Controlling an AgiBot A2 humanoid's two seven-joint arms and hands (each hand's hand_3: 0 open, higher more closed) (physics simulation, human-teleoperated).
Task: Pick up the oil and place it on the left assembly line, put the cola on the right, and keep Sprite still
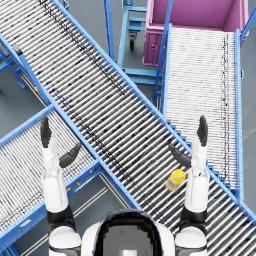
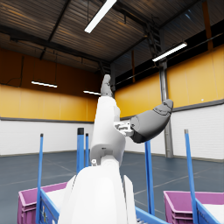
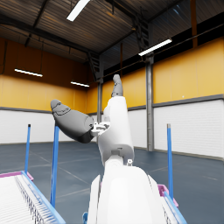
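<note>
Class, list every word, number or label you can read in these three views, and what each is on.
No readable text in any view.
The yellow-capped bottle on the middle conveyor is too small to show label wording; the pink crate shows no marking.

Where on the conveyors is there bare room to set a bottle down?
The right conveyor is bare from the purple bin down to the right hand. The left conveyor, by the left hand, is bare. The middle conveyor is free higher up; it is crowded only at the yellow-capped bottle.
</note>
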